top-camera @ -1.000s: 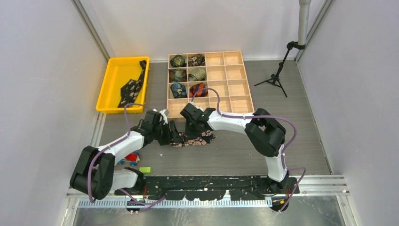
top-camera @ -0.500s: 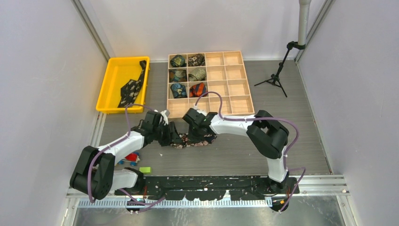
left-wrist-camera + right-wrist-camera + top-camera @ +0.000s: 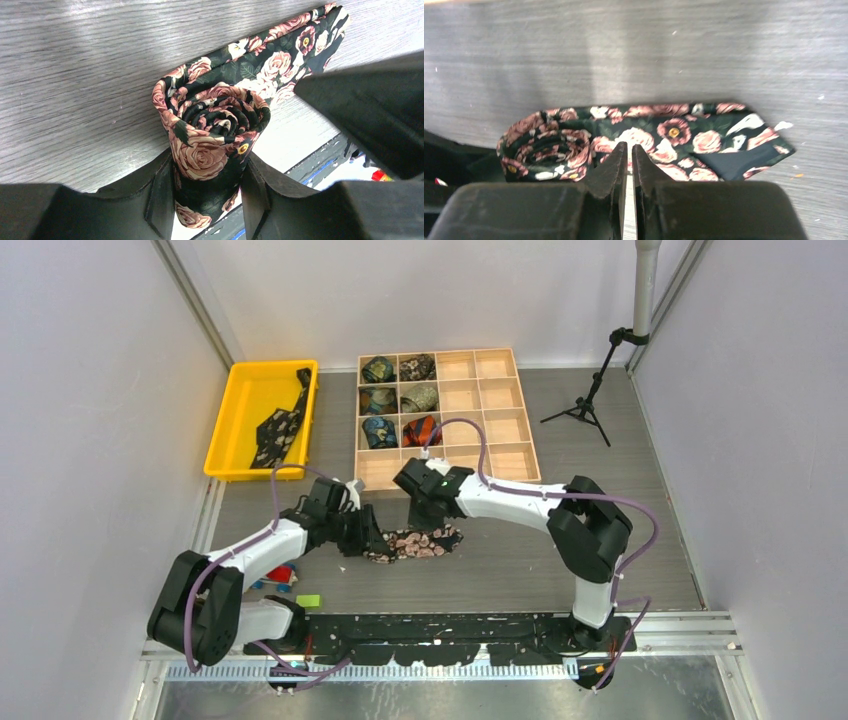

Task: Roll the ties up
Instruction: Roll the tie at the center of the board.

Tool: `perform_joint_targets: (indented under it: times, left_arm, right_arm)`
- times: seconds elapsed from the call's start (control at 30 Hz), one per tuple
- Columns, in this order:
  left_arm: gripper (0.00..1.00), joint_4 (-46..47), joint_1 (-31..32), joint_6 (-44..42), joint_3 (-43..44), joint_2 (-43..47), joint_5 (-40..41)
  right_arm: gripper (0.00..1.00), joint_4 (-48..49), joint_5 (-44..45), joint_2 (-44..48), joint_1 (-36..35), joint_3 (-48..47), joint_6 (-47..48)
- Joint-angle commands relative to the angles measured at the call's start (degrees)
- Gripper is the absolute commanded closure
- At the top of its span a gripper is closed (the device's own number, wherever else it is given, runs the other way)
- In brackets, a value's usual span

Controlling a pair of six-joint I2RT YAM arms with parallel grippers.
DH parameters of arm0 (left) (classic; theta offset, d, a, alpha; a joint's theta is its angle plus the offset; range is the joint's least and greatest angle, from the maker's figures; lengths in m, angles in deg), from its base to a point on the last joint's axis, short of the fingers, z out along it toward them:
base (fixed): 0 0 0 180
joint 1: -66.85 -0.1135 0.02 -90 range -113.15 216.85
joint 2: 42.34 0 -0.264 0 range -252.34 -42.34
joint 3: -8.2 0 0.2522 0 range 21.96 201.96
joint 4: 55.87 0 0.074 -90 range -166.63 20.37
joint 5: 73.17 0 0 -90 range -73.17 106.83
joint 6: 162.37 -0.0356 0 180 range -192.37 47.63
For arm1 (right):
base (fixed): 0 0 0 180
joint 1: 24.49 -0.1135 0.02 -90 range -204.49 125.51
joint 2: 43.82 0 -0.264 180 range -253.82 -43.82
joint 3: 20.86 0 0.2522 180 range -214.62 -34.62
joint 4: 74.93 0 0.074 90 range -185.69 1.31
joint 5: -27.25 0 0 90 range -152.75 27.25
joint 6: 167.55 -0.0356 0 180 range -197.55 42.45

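The floral tie lies on the grey table, partly rolled. Its coil stands on edge between my left gripper's fingers. My left gripper is shut on that coil at the tie's left end. The unrolled tail stretches flat to the right, pointed tip last. My right gripper is shut and empty, with its tips over the flat part just right of the coil; in the top view it is at the tie's far edge. The black dotted tie lies in the yellow tray.
The yellow tray sits at the back left. A wooden compartment box behind the grippers holds several rolled ties. A small tripod stands at the back right. Small coloured pieces lie by the left arm.
The right gripper has drawn back off the tie toward the box, and its elbow has swung right. More of the flat tail now shows. The left gripper still holds the coil.
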State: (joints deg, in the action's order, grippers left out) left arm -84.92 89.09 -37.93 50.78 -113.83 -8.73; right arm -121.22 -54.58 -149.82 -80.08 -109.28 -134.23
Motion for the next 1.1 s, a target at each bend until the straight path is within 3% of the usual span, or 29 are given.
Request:
perform_joint_targets:
  times: [0.0,0.17,0.47,0.9,1.07]
  left_arm:
    - [0.56,-3.1,0.5,-0.5,1.2,0.7,-0.9]
    - [0.56,-2.6,0.6,-0.5,1.1,0.3,-1.4]
    - [0.57,-2.4,0.9,-0.1,1.9,0.2,-2.0]
    - [0.58,-5.0,2.5,-0.9,4.0,1.0,1.5]
    - [0.59,-6.7,3.1,-1.1,5.0,1.6,3.1]
  right_arm:
    - [0.86,0.6,1.4,1.6,2.8,0.3,1.3]
    - [0.87,2.5,-0.9,-1.6,2.7,2.5,0.5]
    - [0.87,2.1,0.4,1.0,0.9,7.8,-2.9]
    - [0.88,-6.1,5.7,4.9,-0.5,-0.5,-0.8]
    - [0.87,-2.9,3.7,4.6,-1.8,-1.2,-0.7]
